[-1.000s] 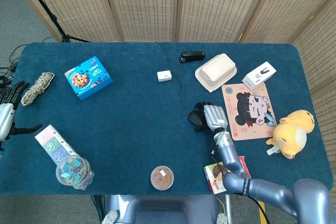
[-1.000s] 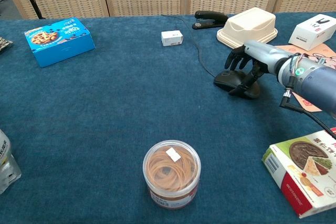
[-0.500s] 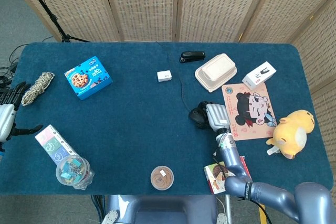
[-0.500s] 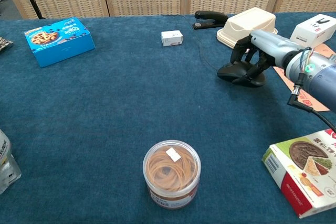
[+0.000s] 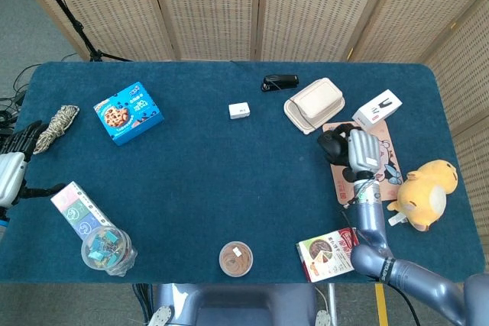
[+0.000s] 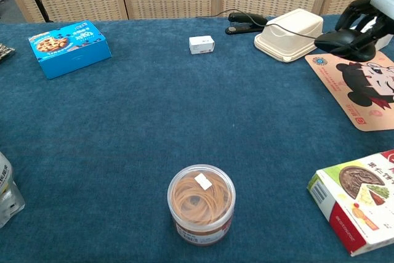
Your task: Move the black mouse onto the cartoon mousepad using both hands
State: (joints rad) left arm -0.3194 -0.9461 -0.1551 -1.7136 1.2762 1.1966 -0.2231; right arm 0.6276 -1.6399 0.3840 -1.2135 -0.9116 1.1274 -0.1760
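The black mouse (image 5: 331, 143) (image 6: 342, 42) is held by my right hand (image 5: 361, 150) (image 6: 371, 15), lifted over the far left corner of the cartoon mousepad (image 5: 387, 167) (image 6: 360, 89). The pad is pink with a cartoon girl and lies flat at the table's right side. The mouse's black cable (image 6: 289, 29) trails back across the white clamshell box (image 5: 314, 104). My left hand (image 5: 14, 159) hovers at the table's far left edge with its fingers apart, holding nothing; only the head view shows it.
Behind the pad stand a white carton (image 5: 377, 108) and a stapler (image 5: 280, 82). A yellow plush (image 5: 424, 192) lies to the pad's right and a food box (image 6: 360, 204) in front of it. A rubber-band tub (image 6: 201, 203), a blue cookie box (image 6: 69, 47) and a small white box (image 6: 202, 44) also stand on the cloth.
My right hand has lifted the mouse off the cloth and carried it right and away from me, from the table's middle to above the mousepad's corner. The left hand has barely moved.
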